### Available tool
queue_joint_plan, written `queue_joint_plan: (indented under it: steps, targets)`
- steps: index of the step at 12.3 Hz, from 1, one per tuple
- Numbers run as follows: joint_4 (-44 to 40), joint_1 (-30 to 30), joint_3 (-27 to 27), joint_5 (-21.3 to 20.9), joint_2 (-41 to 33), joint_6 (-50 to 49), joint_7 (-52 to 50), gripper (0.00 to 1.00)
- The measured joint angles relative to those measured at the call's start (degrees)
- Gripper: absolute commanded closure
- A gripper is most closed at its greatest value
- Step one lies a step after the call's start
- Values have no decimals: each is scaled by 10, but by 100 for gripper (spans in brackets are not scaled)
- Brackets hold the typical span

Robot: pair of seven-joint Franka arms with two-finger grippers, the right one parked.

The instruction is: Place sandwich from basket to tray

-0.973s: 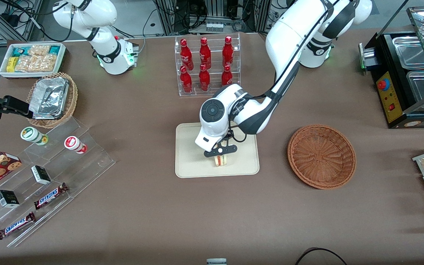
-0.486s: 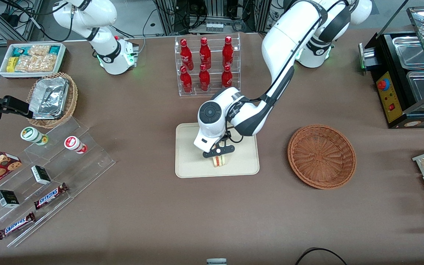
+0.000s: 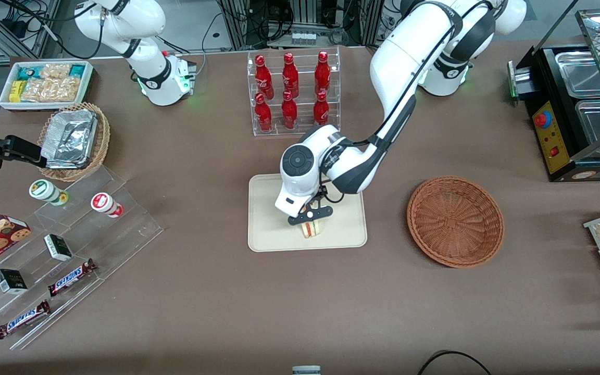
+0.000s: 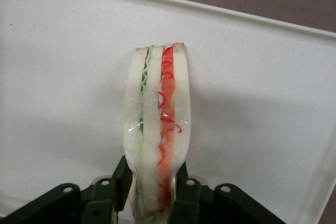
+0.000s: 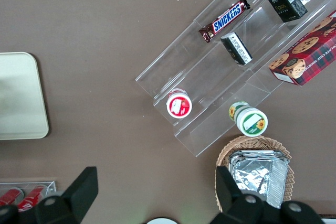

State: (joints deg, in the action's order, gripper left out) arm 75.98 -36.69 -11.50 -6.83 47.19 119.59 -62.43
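The left arm's gripper (image 3: 310, 223) is low over the cream tray (image 3: 269, 234), shut on the sandwich (image 3: 311, 229). In the left wrist view the sandwich (image 4: 156, 124) stands on edge between the black fingers (image 4: 185, 195), showing white bread with green and red-orange filling, over the tray's pale surface (image 4: 63, 87). I cannot tell whether it touches the tray. The reddish-brown wicker basket (image 3: 454, 221) sits empty beside the tray, toward the working arm's end of the table.
A clear rack of red bottles (image 3: 292, 91) stands farther from the front camera than the tray. Clear stepped shelves with snacks (image 3: 60, 250), a tan basket of foil trays (image 3: 73, 139) and a white snack bin (image 3: 45, 83) lie toward the parked arm's end.
The gripper with the sandwich has shifted slightly over the tray and lowered a little; the arm's elbow has moved toward the parked arm's end.
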Motion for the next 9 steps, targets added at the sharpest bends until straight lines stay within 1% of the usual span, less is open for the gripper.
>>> queue_joint_plan:
  steps: [3,5,7,9]
  targets:
    - [-15,1,1,0,-19,-19,0,0]
    - [-39,6,3,0,-41,-64,3,0]
    - [-59,21,3,5,-65,-106,32,0]
    - [-62,42,3,11,-88,-127,93,0]
